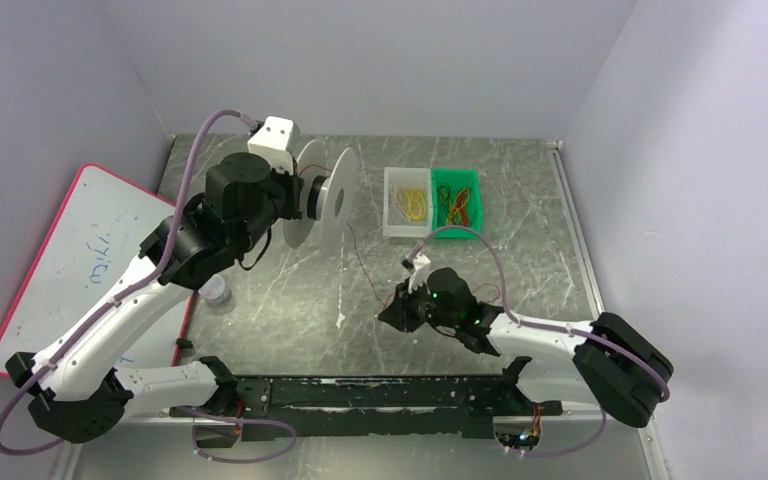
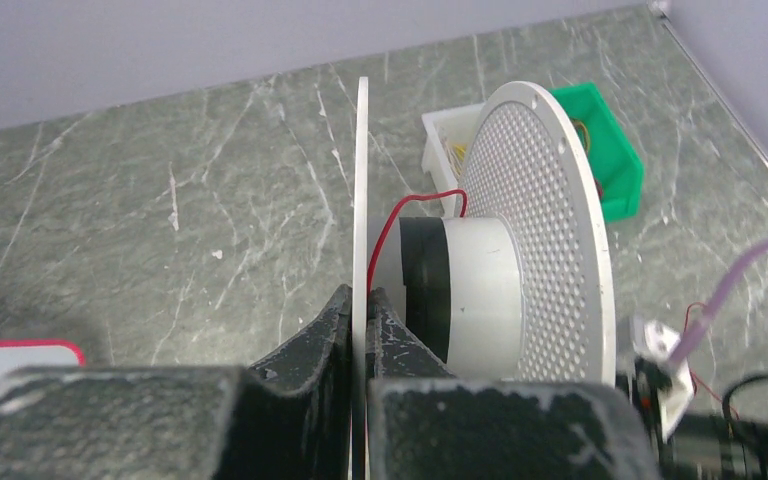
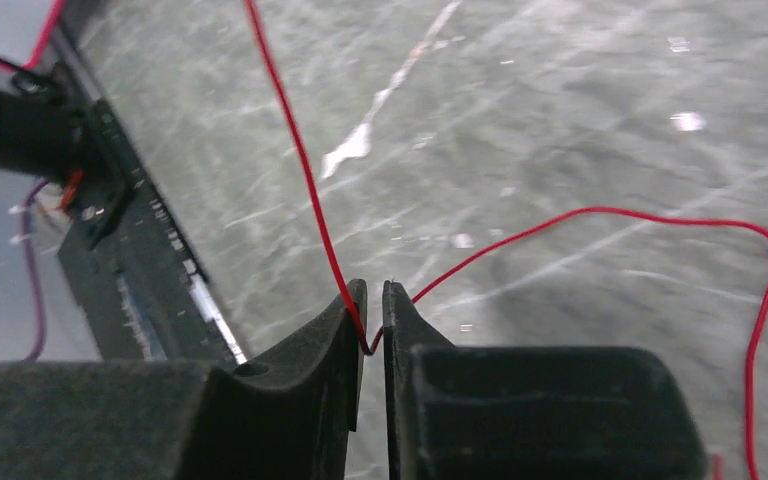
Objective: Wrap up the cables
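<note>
We see a grey-green marbled bench (image 1: 520, 290) with pale veins, boxed in by plain, pale lavender walls (image 1: 380, 60) on the left, far and right. A red-edged whiteboard (image 1: 70, 250) with faint scribbles sits against the left wall. The light is soft and even.

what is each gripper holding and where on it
Left gripper clamps the spool by the edge of its near disc; right gripper pinches the red wire partway along.

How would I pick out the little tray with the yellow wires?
Look to the far side of the grey table, just right of the big white spool. Two small bins stand side by side there. Yours is the white bin on the left; its neighbour is the green bin.
</note>
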